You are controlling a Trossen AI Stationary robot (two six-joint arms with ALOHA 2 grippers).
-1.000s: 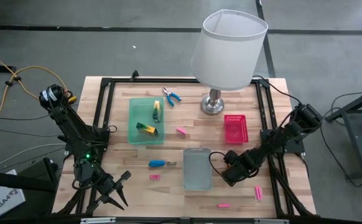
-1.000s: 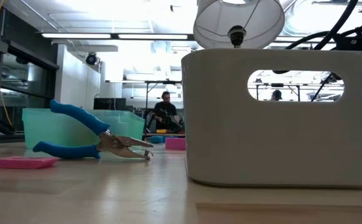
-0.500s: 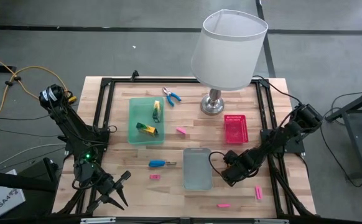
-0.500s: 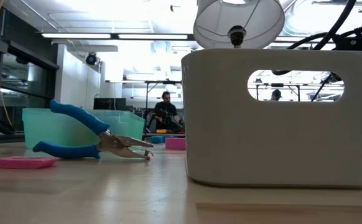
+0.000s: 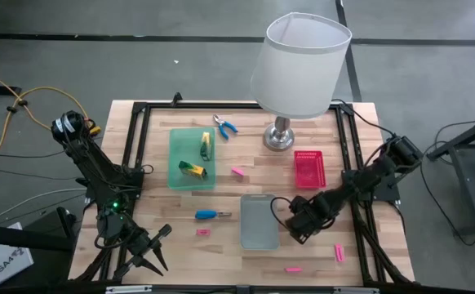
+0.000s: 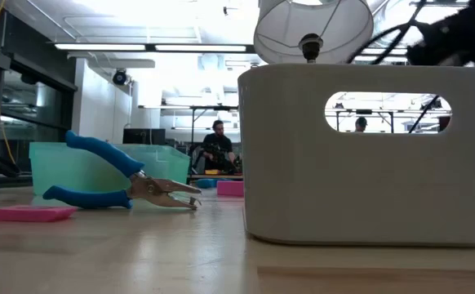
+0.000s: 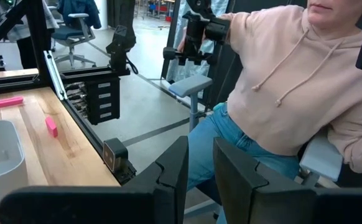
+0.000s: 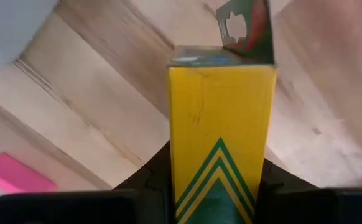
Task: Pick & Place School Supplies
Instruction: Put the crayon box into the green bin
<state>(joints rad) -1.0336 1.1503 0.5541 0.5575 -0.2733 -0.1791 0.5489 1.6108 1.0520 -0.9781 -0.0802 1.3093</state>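
My right gripper (image 8: 215, 186) pinches a yellow-and-green box (image 8: 218, 130) between its fingers, the box's flap end pointing away from my wrist over bare wood. Just beside this gripper (image 5: 296, 227) lies the grey tray (image 5: 259, 222); two pink bars (image 5: 338, 252) lie near it toward the table's front edge. Farther off past the tray lies the blue-handled screwdriver (image 5: 207, 215). My left gripper (image 5: 154, 247) waits well apart at the front corner, its fingers a little apart, holding nothing.

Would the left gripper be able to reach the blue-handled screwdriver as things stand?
Probably yes: the left gripper hangs at the table's front edge, the blue-handled screwdriver lies on bare wood nearby, and only a small pink bar lies between.
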